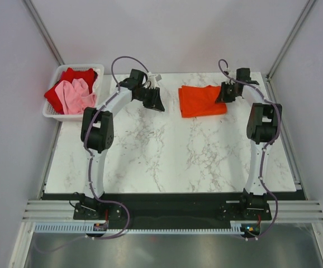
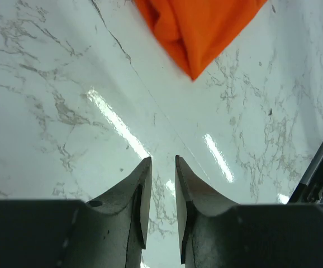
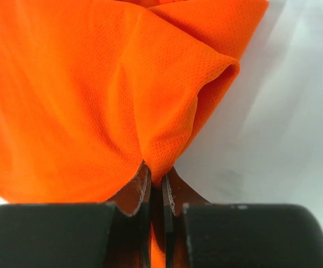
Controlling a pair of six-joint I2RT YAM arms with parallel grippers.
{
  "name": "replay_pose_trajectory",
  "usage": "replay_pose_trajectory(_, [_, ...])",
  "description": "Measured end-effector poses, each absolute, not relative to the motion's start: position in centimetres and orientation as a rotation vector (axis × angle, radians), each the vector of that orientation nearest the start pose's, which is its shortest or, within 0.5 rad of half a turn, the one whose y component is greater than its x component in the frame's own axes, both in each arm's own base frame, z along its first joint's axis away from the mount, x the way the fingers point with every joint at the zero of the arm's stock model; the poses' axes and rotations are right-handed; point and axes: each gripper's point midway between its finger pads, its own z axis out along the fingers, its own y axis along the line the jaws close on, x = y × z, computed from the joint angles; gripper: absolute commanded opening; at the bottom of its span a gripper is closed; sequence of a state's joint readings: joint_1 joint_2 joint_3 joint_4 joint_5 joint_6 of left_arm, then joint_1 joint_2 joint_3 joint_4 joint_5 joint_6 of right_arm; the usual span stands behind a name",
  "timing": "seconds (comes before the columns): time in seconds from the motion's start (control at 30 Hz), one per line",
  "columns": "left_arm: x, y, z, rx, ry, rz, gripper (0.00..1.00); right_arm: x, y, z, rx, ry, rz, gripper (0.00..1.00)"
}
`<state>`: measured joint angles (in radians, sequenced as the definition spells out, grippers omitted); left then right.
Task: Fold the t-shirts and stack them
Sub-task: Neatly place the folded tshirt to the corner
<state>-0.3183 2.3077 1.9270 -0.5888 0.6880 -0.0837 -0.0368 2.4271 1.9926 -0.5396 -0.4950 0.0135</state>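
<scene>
Right gripper is clamped on the bright orange-red cloth t-shirt. Its fingers are nearly together, with a pinched fold of mesh fabric running down between them. The rest of the shirt bunches up ahead of the fingertips and to their left, and bare tabletop shows to their right. From above, that gripper sits at the right edge of the folded orange-red shirt, which lies flat on the white marble-patterned table. Left gripper holds nothing. Its fingers stand a narrow gap apart, with only marble showing between and under them. One corner of the orange-red shirt points towards the tips from well ahead, apart from them. From above, the left gripper is just beside the shirt's left edge, not touching it. The deeper red t-shirt and the pale pink t-shirt are heaped unfolded in the white plastic slatted basket, pink on top. The basket sits out past the left arm's side, well clear of both sets of fingers.
</scene>
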Motion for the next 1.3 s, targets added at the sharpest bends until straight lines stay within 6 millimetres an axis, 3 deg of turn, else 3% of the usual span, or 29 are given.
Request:
replay_pose_trajectory(0.13, [46.6,-26.5,10.5,0.572,2.411,-1.013,0.31,57.4,0.2,3.0,-0.092,2.476,0.398,0.00])
replay_pose_trajectory(0.27, [46.2,-26.2,11.7,0.581,2.392,-1.006,0.31,58.8,-5.0,4.2,-0.065,2.451,0.163,0.00])
replay_pose_trajectory(0.5, [45.6,-26.2,11.0,0.600,2.409,-0.990,0.31,61.6,-10.7,5.8,-0.037,2.375,-0.132,0.00])
replay_pose_trajectory(0.77, [44.2,-26.5,9.6,0.653,2.447,-0.939,0.32,62.9,-15.4,3.9,0.014,2.347,-0.352,0.00])
replay_pose_trajectory(1.0, [43.4,-27.6,9.2,0.712,2.448,-0.911,0.32,63.7,-19.2,5.1,0.070,2.280,-0.479,0.00])
replay_pose_trajectory(1.3, [42.4,-28.8,8.8,0.776,2.453,-0.880,0.32,65.0,-21.7,4.9,0.100,2.207,-0.547,0.01])
